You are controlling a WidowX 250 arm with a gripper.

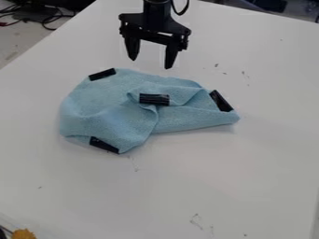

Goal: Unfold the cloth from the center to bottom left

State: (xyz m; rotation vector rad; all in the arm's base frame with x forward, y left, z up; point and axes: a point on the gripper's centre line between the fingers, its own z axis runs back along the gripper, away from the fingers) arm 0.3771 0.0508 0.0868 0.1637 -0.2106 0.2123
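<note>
On table (249,186): one blue cloth (103,116), four black tape strips (154,99).

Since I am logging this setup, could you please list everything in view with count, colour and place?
Folded fabric cloth: one, light blue, on the table
Rectangular tape strips: four, black, on the cloth
Smooth table: one, white, beneath the cloth
Fuzzy object: one, yellow, bottom left corner
Thin cables: several, black and red, top left
Unclear background items: several, dark, top right
Robot arm: one, black, top edge
Two-finger claw: one, black, open, beyond the cloth
</note>
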